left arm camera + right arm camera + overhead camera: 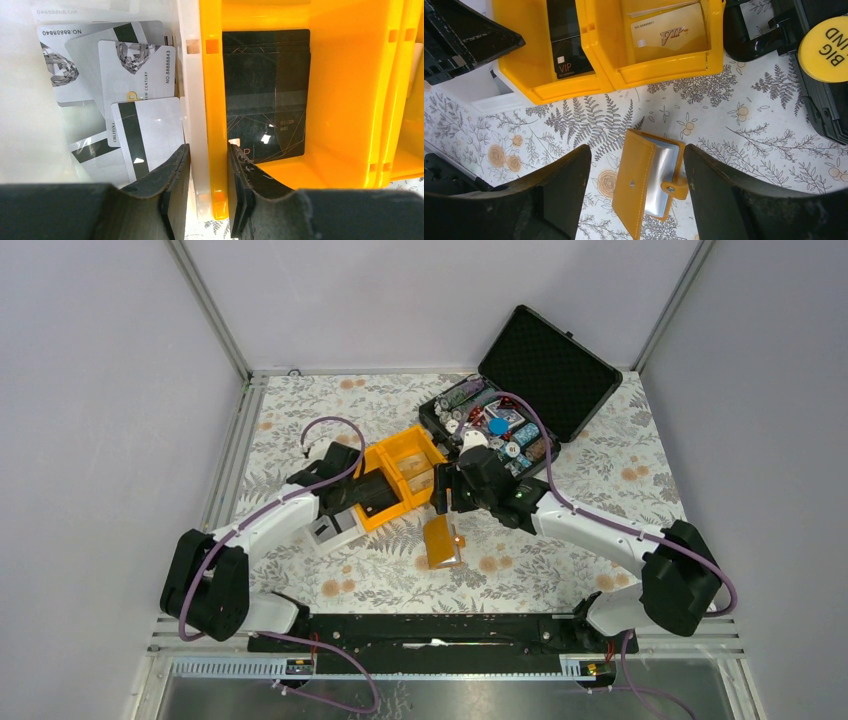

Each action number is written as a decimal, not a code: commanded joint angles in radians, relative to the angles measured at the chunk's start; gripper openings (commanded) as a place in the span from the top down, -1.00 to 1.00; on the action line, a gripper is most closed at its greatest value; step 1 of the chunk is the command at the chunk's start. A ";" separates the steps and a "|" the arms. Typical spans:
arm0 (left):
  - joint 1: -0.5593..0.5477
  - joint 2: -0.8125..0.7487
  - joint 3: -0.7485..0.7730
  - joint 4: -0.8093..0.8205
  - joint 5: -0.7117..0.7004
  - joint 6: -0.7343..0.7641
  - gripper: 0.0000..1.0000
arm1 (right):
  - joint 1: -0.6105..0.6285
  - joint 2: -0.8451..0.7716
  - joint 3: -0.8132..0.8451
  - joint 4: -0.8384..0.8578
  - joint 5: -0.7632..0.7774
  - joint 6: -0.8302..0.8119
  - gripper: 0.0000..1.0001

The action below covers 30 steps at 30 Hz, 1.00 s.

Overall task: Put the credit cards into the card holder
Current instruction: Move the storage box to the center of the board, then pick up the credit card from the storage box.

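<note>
**A:** From above, what worries you?

**B:** The card holder (442, 542) lies just below centre, apart from the white tray (345, 537) at left of centre. A thin card carried between them could slip out on the way.

**A:** And the left wrist view?

**B:** The credit cards (137, 67) lie flat and overlapped at upper left, so they look hard to pinch. If that arm lifts, it likely drags both containers. The left gripper (207, 150) is narrowed and clamped on the meeting walls of the tray and the orange bin (212, 100). It holds no card.

**A:** Right wrist?

**B:** Closing there would meet only air, short of the holder. The right gripper (636, 150) stands wide apart and empty, with the holder at lower centre beyond its fingers.
</note>
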 commanded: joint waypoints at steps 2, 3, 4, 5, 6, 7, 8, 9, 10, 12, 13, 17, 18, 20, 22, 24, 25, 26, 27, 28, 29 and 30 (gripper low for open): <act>-0.045 -0.046 0.061 0.137 0.145 0.002 0.51 | -0.007 -0.055 0.002 -0.006 0.040 0.004 -0.50; -0.045 -0.060 0.068 0.120 0.136 0.013 0.40 | -0.007 -0.056 0.005 -0.005 0.039 0.003 -0.50; -0.045 -0.073 0.072 0.105 0.125 0.023 0.27 | -0.007 -0.056 0.007 -0.005 0.037 0.001 -0.50; -0.045 -0.087 0.078 0.091 0.117 0.035 0.18 | -0.007 -0.055 0.011 -0.005 0.033 0.000 -0.50; -0.045 -0.104 0.083 0.080 0.110 0.047 0.10 | -0.007 -0.056 0.015 -0.004 0.028 -0.005 -0.50; -0.045 -0.125 0.086 0.074 0.104 0.059 0.00 | -0.007 -0.056 0.020 -0.004 0.018 -0.011 -0.50; -0.045 -0.144 0.090 0.066 0.100 0.071 -0.09 | -0.007 -0.055 0.029 -0.004 0.004 -0.021 -0.50; -0.044 -0.164 0.099 0.046 0.094 0.084 -0.20 | -0.007 -0.056 0.036 -0.003 -0.013 -0.032 -0.49; -0.043 -0.181 0.114 0.025 0.085 0.102 -0.33 | -0.007 -0.057 0.042 0.003 -0.026 -0.038 -0.49; -0.037 -0.208 0.148 -0.028 0.069 0.144 -0.45 | -0.007 -0.059 0.049 0.023 -0.061 -0.046 -0.48; -0.029 -0.223 0.163 -0.054 0.060 0.164 -0.50 | -0.006 -0.057 0.053 0.035 -0.086 -0.050 -0.47; 0.070 -0.314 0.176 -0.147 0.059 0.220 -0.61 | 0.053 -0.026 0.111 0.049 -0.079 -0.066 -0.45; 0.110 -0.339 0.164 -0.158 0.061 0.236 -0.63 | 0.087 -0.007 0.135 0.044 -0.053 -0.075 -0.45; 0.217 -0.379 0.133 -0.178 0.070 0.266 -0.67 | 0.151 0.042 0.193 0.035 -0.016 -0.085 -0.44; 0.326 -0.397 0.100 -0.191 0.133 0.301 -0.69 | 0.208 0.103 0.263 0.026 0.006 -0.095 -0.41; 0.432 -0.395 0.072 -0.200 0.230 0.336 -0.70 | 0.263 0.174 0.336 0.018 0.023 -0.109 -0.38; 0.477 -0.389 0.057 -0.208 0.267 0.354 -0.70 | 0.285 0.207 0.369 0.016 0.028 -0.117 -0.37; 0.503 -0.386 0.049 -0.211 0.294 0.368 -0.70 | 0.304 0.243 0.405 0.013 0.033 -0.123 -0.35; 0.523 -0.383 0.042 -0.213 0.310 0.381 -0.70 | 0.327 0.279 0.444 0.007 0.037 -0.133 -0.33; 0.537 -0.382 0.031 -0.209 0.325 0.391 -0.70 | 0.341 0.315 0.480 -0.002 0.043 -0.138 -0.29; 0.549 -0.382 0.019 -0.199 0.352 0.395 -0.69 | 0.356 0.352 0.518 -0.006 0.053 -0.146 -0.28; 0.564 -0.380 0.005 -0.185 0.374 0.395 -0.67 | 0.369 0.388 0.553 -0.010 0.060 -0.157 -0.27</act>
